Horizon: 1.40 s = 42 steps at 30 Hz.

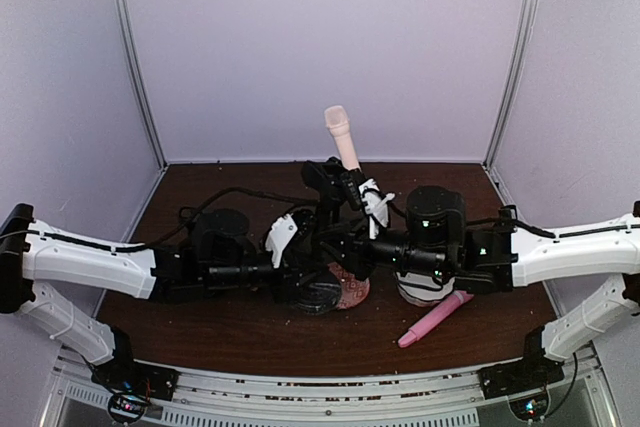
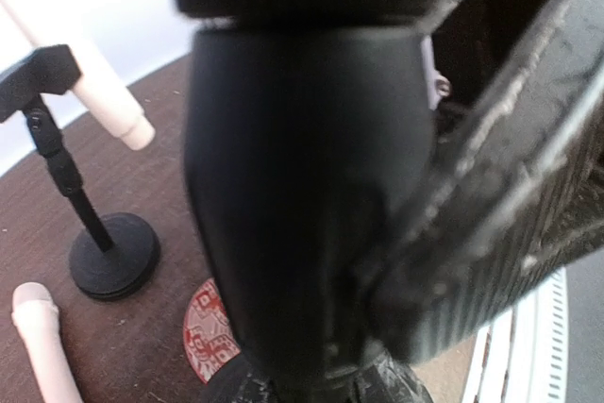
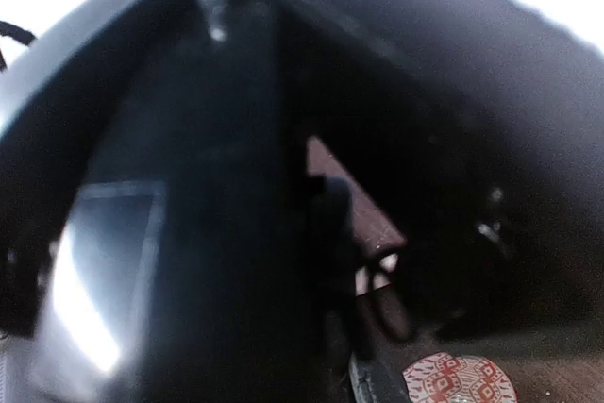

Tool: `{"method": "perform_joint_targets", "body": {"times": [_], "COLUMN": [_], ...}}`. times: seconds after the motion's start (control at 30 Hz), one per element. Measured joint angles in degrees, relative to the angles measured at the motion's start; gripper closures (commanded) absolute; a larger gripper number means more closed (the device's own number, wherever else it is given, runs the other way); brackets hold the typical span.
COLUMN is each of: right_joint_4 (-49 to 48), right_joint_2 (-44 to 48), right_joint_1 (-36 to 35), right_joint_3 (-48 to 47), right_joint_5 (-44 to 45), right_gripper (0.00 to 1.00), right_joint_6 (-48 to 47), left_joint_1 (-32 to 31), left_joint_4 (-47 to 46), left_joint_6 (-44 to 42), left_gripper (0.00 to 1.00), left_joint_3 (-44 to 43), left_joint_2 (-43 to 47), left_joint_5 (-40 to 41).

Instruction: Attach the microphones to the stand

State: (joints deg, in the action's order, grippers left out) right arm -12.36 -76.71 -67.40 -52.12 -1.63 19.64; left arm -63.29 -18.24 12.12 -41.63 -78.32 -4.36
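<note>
Top view: one cream microphone (image 1: 340, 137) is held upright, head up, in the stand (image 1: 328, 179) at the centre of the tabletop (image 1: 250, 342). One pink microphone (image 1: 435, 320) lies diagonally near the front edge. The jaws of the left gripper (image 1: 315, 277) are clenched. The state of the right gripper (image 1: 352, 252) jaws cannot be told.
Left wrist view: a second cream microphone (image 2: 38, 337) lies flat.
Right wrist view: mostly dark blur is seen, with the red-patterned disc at the bottom right.

From above, the left jaws and right jaws meet in a tangle of black parts, so what sits between them is hidden. The red-patterned disc (image 1: 352, 292) under them shows only a sliver, and the pink microphone (image 1: 432, 320), right of the right jaws, slips 1 end under the right arm (image 1: 560, 247). At the left jaws a blurred black mass (image 2: 302, 186) fills the wrist view, with 1 cream microphone (image 2: 104, 92) cut by the top-left edge and a 2nd cream microphone (image 2: 42, 346) by the bottom edge. The right wrist view is nearly all unfocused black, its jaws' stance unreadable.
</note>
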Motion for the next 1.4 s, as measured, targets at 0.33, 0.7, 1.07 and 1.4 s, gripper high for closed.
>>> {"method": "perform_joint_targets", "body": {"times": [0.33,0.7,1.07,1.4], "right_joint_4": [-0.94,-11.30,-15.78,-12.07], "right_joint_2": [5.22,7.17,1.07,1.75], "right_joint_1": [3.08,7.96,7.63,5.14], "right_joint_3": [2.84,8.55,6.62,5.88], "right_joint_5": [-5.75,-32.37,-42.12,-29.88], "right_gripper": [0.34,0.43,0.64,1.00], "right_joint_6": [1.03,-5.81,-6.27,-9.73], "left_joint_1": [0.09,0.17,0.17,0.17], "left_joint_4": [-1.99,1.92,3.26,4.28], "left_joint_6": [-1.64,-8.94,-9.07,-6.43], "left_gripper": [1.00,1.00,1.00,1.00], "left_joint_3": [3.45,1.29,0.57,0.26], "left_joint_2": [3.58,4.13,2.58,2.64], "left_joint_5": [6.75,-22.95,-28.52,-20.74]}}
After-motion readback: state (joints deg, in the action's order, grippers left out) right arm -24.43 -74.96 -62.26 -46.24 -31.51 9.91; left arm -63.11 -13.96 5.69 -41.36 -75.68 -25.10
